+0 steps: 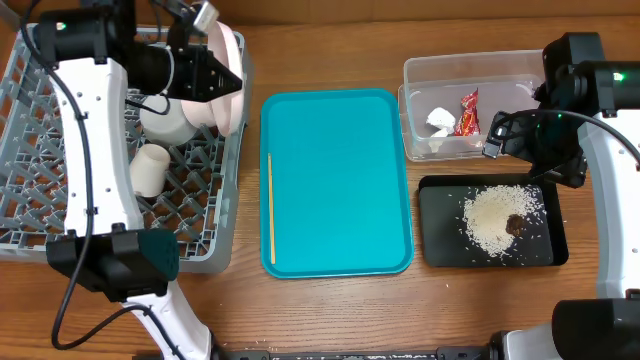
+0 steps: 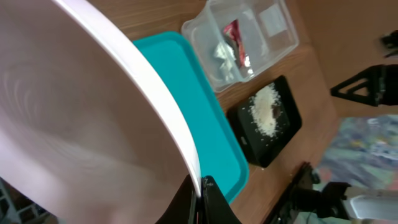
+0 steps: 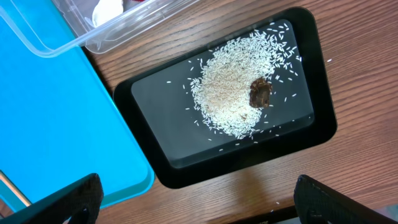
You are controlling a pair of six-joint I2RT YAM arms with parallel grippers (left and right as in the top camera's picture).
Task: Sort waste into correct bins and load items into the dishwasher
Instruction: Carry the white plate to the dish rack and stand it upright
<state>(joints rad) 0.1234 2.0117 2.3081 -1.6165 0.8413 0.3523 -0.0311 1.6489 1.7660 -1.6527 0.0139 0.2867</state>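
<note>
My left gripper is shut on the rim of a pale pink-white plate and holds it on edge over the right side of the grey dish rack. The plate fills the left wrist view, with the jaws pinching its rim. A pale bowl and a small white cup sit in the rack. A thin wooden stick lies on the teal tray. The clear tub holds a red wrapper and white paper scrap. The black tray holds rice and a brown lump. My right gripper is open above the black tray.
The teal tray lies between the rack and the two bins, with its corner in the right wrist view. A few stray rice grains lie on the wooden table beside the black tray. The clear tub's corner shows at the upper left there.
</note>
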